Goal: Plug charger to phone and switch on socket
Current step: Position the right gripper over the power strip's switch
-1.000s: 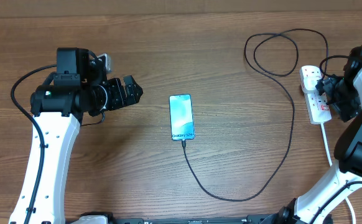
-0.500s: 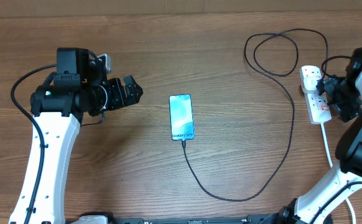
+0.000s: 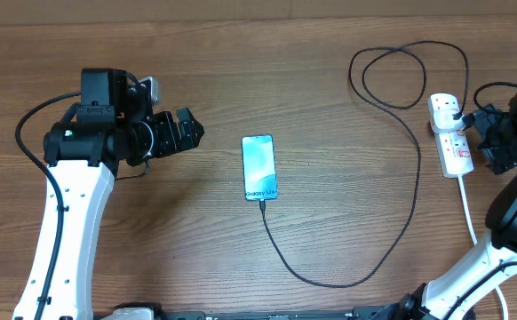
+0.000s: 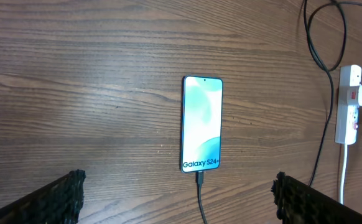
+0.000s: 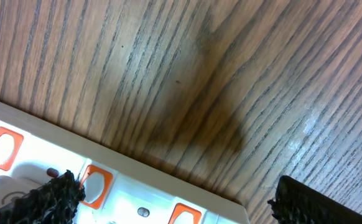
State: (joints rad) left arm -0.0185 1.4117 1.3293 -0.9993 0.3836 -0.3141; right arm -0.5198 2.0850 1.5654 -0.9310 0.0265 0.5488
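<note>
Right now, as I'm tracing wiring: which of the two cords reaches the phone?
The thin black cable, ending at the phone's Galaxy end; the thick white cord only leaves the socket.

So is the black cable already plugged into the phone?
Yes, the charger cable runs straight into the phone at its bottom edge, just under the Galaxy text.

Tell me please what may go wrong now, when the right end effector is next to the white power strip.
1. The right end effector stands open beside the socket. A sideways push could slide the socket along the table instead of switching it on.
2. The charger loops close to the socket. A careless move there might snag it and pull its connector out of the phone.
</note>
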